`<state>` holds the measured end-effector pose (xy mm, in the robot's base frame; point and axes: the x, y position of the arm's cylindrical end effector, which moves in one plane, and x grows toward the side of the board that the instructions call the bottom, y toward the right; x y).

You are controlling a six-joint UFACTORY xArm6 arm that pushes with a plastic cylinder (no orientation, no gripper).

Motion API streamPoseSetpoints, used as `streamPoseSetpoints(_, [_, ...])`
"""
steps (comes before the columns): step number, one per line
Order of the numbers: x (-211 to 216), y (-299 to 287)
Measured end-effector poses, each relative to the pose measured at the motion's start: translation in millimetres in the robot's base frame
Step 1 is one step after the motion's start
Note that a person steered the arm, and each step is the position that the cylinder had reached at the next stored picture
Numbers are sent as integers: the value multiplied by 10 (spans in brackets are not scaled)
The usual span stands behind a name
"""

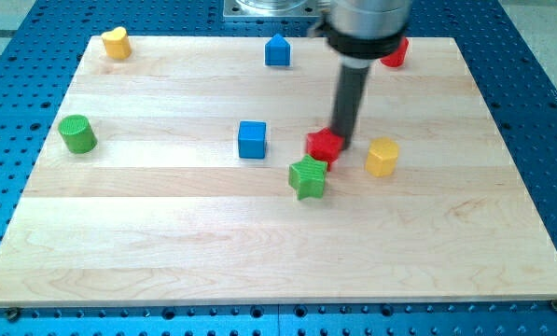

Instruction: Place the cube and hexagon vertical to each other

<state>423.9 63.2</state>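
The blue cube (252, 139) sits near the board's middle. The yellow hexagon (382, 157) sits to the right of it, at about the same height in the view. A small red star-shaped block (324, 146) lies between them. My tip (341, 146) rests against the red block's right side, left of the yellow hexagon and right of the blue cube. The dark rod rises from there toward the view's top.
A green star (308, 177) lies just below the red block. A green cylinder (76, 133) is at the left. A yellow heart (117, 42) is at the top left. A blue house-shaped block (277, 50) is at top centre. A red block (396, 52) is partly hidden behind the arm.
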Motion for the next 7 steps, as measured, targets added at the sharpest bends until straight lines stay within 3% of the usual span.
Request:
streamPoseSetpoints(2, [569, -966])
streamPoseSetpoints(3, [304, -1193])
streamPoseSetpoints(4, [-59, -843])
streamPoseSetpoints(5, [-187, -23])
streamPoseSetpoints(7, [-188, -923])
